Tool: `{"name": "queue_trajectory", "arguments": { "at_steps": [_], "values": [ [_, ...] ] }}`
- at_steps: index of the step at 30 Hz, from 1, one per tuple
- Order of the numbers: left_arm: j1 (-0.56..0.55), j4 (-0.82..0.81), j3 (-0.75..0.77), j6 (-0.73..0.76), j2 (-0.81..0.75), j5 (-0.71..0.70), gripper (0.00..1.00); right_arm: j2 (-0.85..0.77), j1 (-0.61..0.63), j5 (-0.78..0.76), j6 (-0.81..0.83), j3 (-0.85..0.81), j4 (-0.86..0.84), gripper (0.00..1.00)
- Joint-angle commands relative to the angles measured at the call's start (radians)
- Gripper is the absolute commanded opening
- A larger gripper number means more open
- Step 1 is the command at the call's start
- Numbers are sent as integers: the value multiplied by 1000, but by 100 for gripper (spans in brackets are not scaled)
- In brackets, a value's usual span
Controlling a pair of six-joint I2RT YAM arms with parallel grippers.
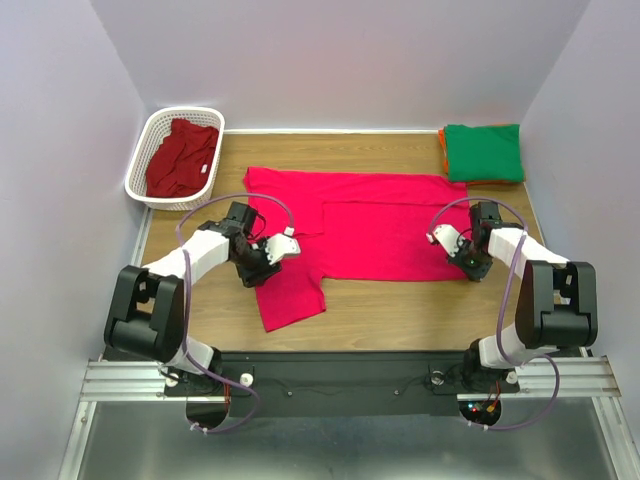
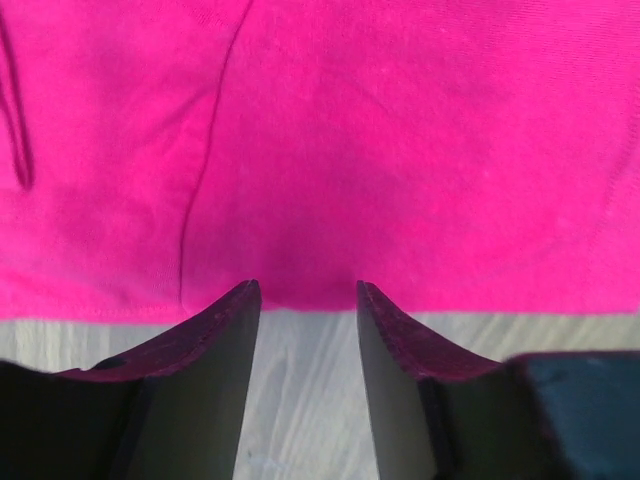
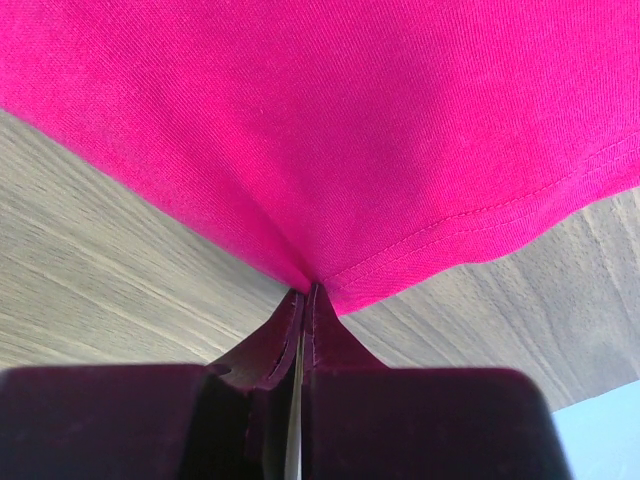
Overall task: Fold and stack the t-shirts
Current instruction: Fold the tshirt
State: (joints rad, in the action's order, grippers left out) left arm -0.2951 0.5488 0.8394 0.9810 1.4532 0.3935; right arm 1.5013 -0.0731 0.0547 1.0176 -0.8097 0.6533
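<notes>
The bright pink-red t-shirt [image 1: 380, 225] lies spread on the wooden table, one sleeve reaching toward the near edge. My left gripper [image 1: 262, 270] is open at the shirt's left edge; in the left wrist view [image 2: 308, 290] the fingertips just reach the hem of the shirt [image 2: 400, 150], with bare table between them. My right gripper [image 1: 468, 268] is shut on the shirt's near right hem corner [image 3: 330, 285], pinching the cloth [image 3: 350, 120] at the fingertips [image 3: 308, 292]. The darker crimson t-shirt [image 1: 182, 155] lies crumpled in the basket. The green t-shirt [image 1: 484, 152] sits folded on the orange one [image 1: 441, 150] at the back right.
The white lattice basket [image 1: 150, 130] stands at the back left corner. Grey walls close in the table on the left, back and right. Bare wood [image 1: 400, 310] shows between the shirt and the arm bases.
</notes>
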Motion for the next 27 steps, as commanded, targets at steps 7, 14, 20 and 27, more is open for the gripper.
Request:
{"name": "queue_trajectory", "arguments": {
  "at_steps": [7,14,20,27],
  "values": [
    [-18,-18,-86,30,81,-85,27,-10,-17,-13,-2,20,-12,1],
    [-12,157,-31,30,-81,-32,0,-113,-17,-10,-5,15,58,1],
    [5,286,10,35,-212,7,0,-211,-17,2,-1,10,164,0],
    [68,385,90,53,-271,57,0,-286,-25,-3,4,-19,223,1]
  ]
}}
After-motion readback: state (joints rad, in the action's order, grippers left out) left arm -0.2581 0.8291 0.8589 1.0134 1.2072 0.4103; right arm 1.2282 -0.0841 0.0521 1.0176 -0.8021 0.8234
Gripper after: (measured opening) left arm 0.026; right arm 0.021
